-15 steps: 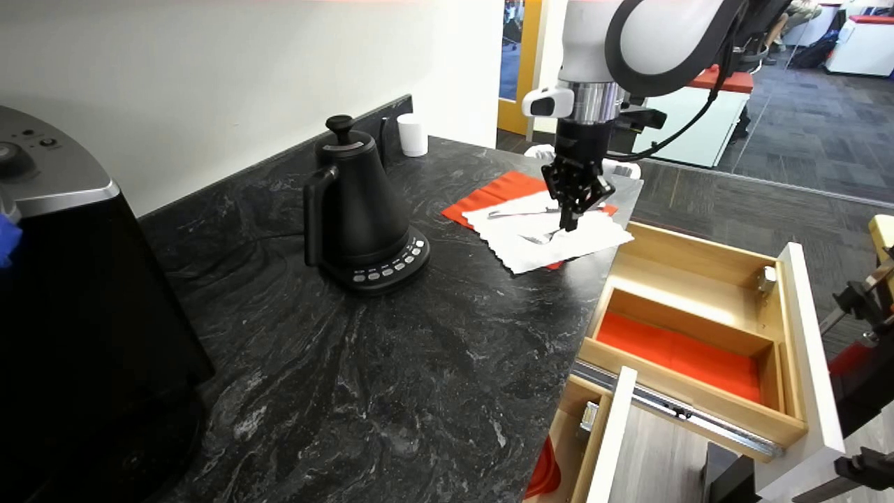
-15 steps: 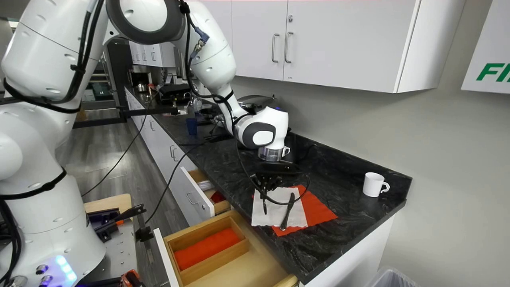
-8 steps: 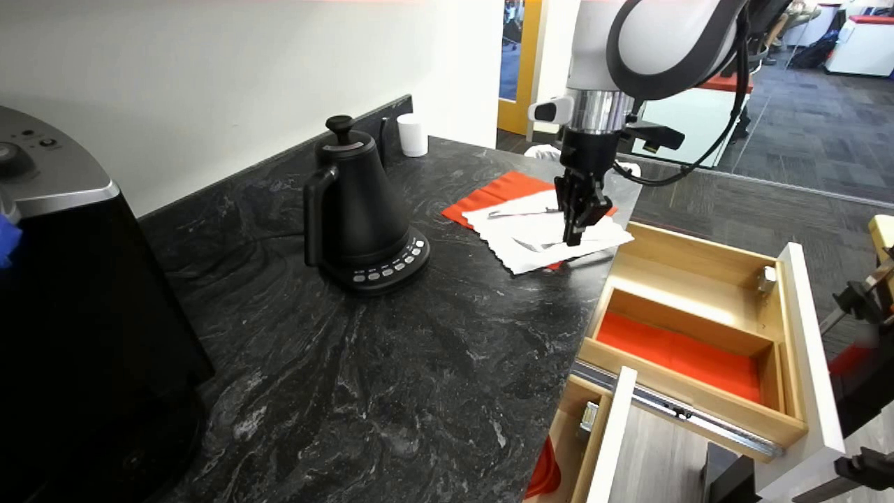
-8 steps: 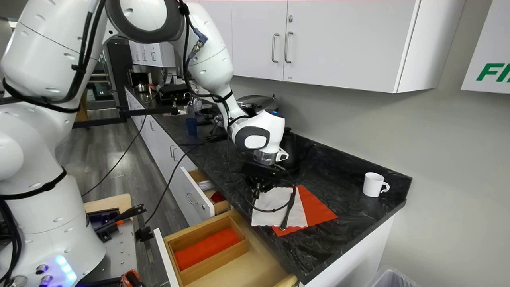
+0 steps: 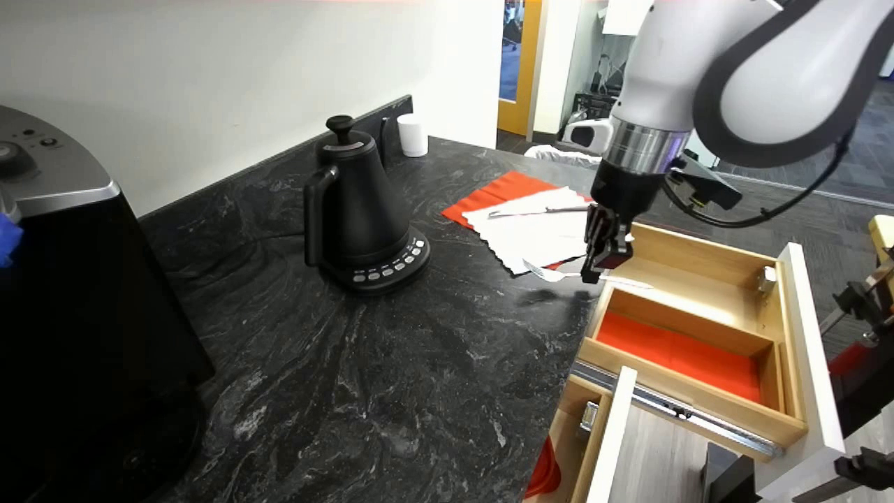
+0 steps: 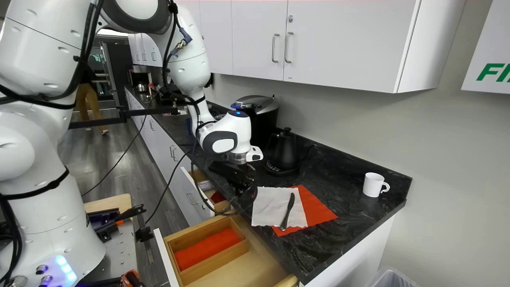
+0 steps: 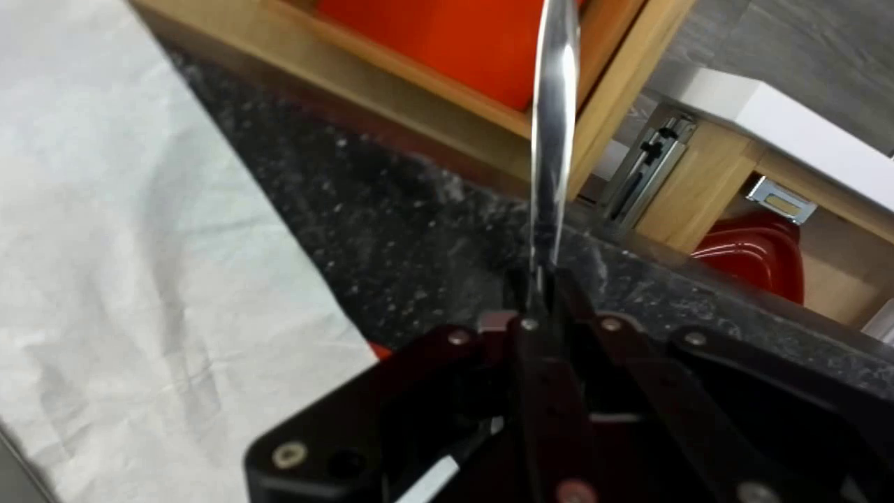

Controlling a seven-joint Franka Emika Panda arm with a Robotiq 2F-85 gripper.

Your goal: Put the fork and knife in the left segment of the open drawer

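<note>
Holding fork (image 7: 554,140), jaws clamped on it, tines (image 5: 550,275) over bench (image 5: 419,391) near open drawer (image 5: 816,349). Lowering early could catch tines on bench edge, twisting fork short of red-lined left segment (image 5: 677,355). Knife (image 6: 287,211) lies on white napkin (image 6: 269,207).

In an exterior view I can read 2 green letters (image 6: 489,73), "FI", on a white panel (image 6: 495,44); the lettering runs off the right edge. The kettle base (image 5: 390,281) has small button marks (image 5: 386,267), too tiny for me to read.
</note>
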